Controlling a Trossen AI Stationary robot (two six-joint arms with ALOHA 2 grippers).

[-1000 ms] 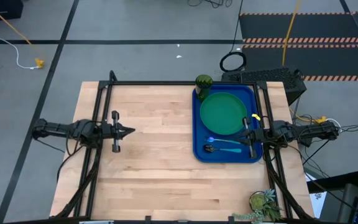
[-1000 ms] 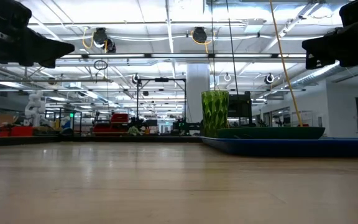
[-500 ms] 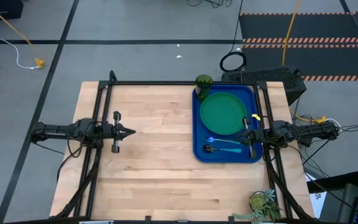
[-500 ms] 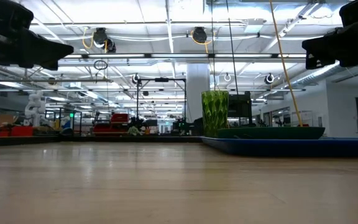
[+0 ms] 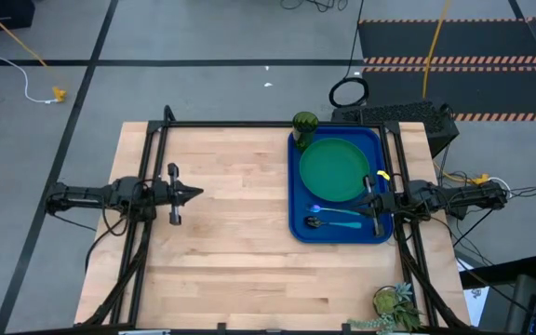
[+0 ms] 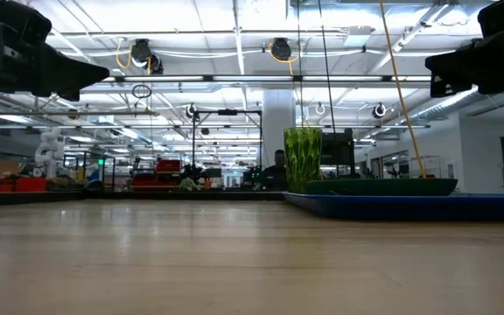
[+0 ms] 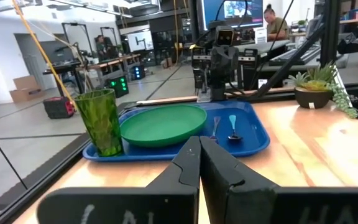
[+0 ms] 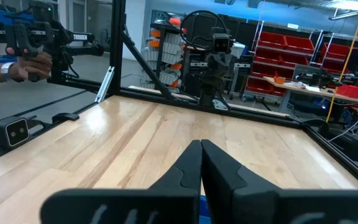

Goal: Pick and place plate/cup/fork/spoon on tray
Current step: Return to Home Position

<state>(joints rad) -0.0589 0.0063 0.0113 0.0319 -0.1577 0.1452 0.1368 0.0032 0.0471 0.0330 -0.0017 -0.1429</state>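
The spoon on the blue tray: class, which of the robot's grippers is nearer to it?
Right. The right gripper hovers at the tray's edge beside the spoon; the left gripper sits far across the bare table.

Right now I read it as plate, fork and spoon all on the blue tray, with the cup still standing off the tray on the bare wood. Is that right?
Not quite: the cup is on the tray too, upright in a corner beside the plate. The left wrist view shows it standing inside the rim. The fork and spoon do lie on the tray, as you said.
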